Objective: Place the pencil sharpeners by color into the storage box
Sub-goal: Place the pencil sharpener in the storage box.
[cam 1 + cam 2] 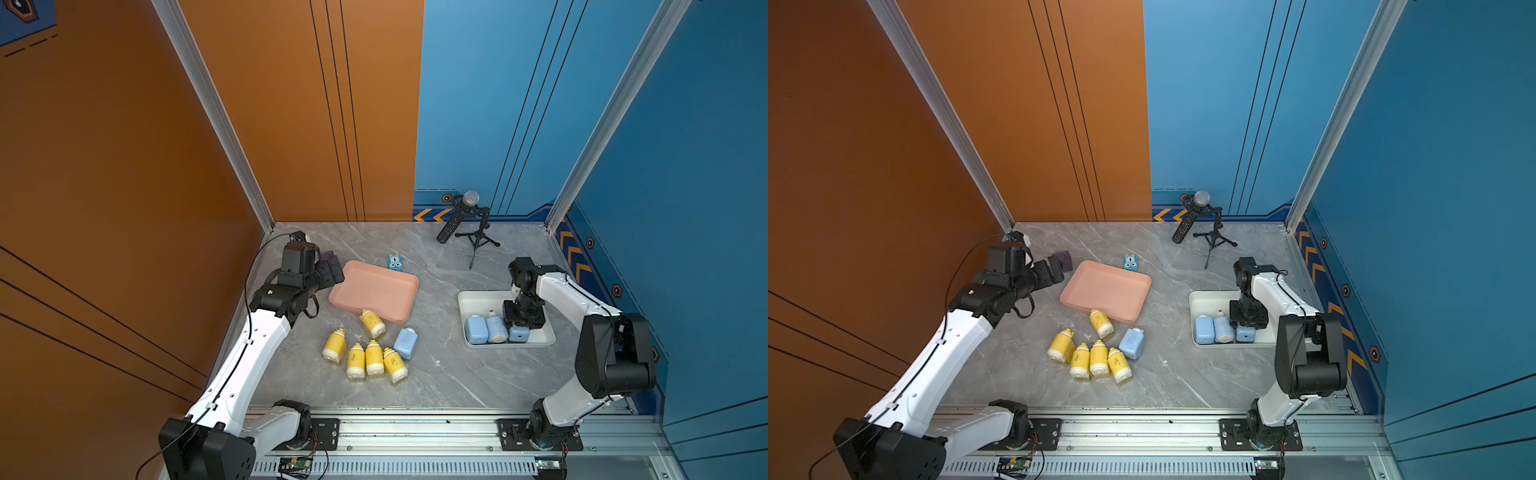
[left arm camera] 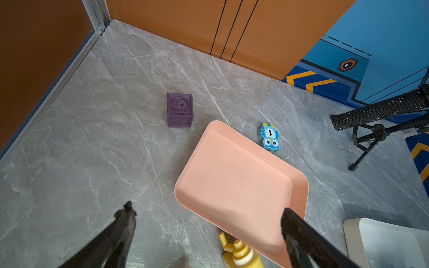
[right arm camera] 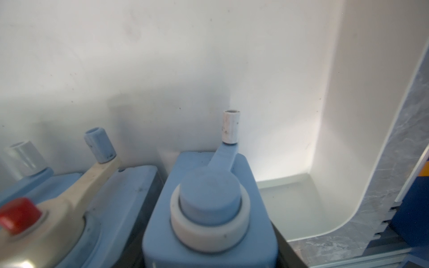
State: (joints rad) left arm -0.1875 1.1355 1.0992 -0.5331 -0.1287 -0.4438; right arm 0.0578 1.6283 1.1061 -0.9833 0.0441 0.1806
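Five yellow sharpeners [image 1: 374, 357], four blue sharpeners [image 1: 405, 343] (three in tray [image 1: 478, 298]), right gripper [image 1: 519, 330] clasping one, left gripper [image 2: 206, 208] spread wide

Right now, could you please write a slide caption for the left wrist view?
Open left gripper facing the pink tray, purple cube, blue owl toy and one yellow pencil sharpener.

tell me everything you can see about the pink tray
The pink tray is a shallow salmon-pink rectangle with rounded corners and a low raised rim, smooth matte plastic by the look. Nothing lies in it. It sits flat on the grey marble table, turned askew. A yellow pencil sharpener lies with its cap at the near rim and a small blue owl toy sits by the far rim; contact with either is unclear. The open left gripper hovers by one corner.
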